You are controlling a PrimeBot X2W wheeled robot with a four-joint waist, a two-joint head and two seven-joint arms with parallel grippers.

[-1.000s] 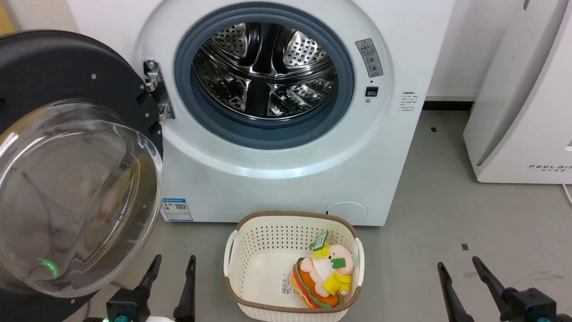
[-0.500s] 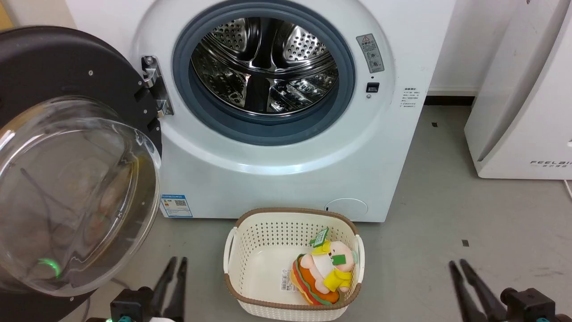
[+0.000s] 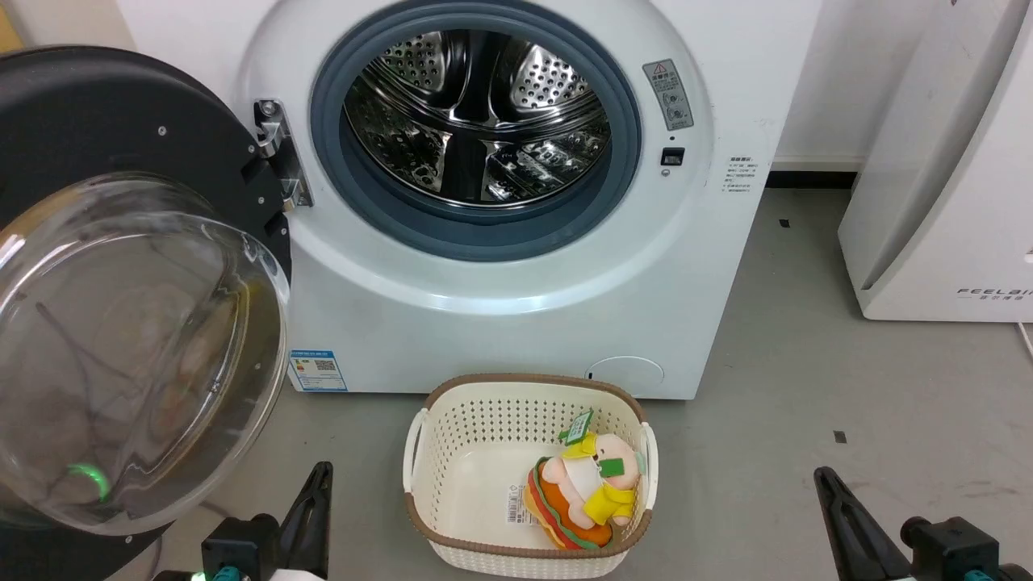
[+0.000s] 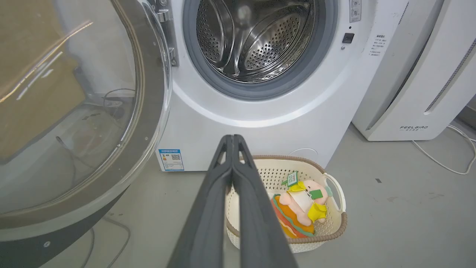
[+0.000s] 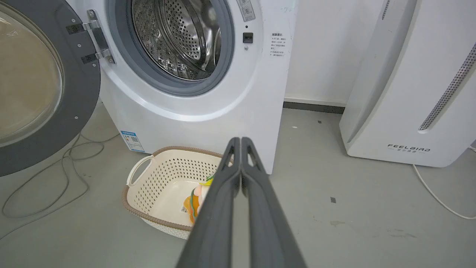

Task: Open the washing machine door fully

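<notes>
The white washing machine [image 3: 516,323] stands ahead with its steel drum mouth uncovered. Its door [image 3: 121,323], a black disc with a bulging glass bowl, is swung wide to the left on a metal hinge [image 3: 278,161]. The door [image 4: 74,111] also shows at the left of the left wrist view and the door [image 5: 41,85] at the left of the right wrist view. My left gripper [image 3: 323,472] is low at the left, shut on nothing, below the door's edge. My right gripper [image 3: 823,476] is low at the right, shut and empty. Both grippers [image 4: 232,137] [image 5: 241,139] have their fingers pressed together.
A cream perforated basket [image 3: 452,452] with a plush toy [image 3: 585,496] sits on the grey floor before the machine, between my grippers. A white FEELBIRD appliance [image 3: 944,202] stands to the right. Cables [image 5: 55,171] lie on the floor under the door.
Both grippers have closed from wide open to fingers together. The camera tilted slightly, shifting the whole scene up a little.
</notes>
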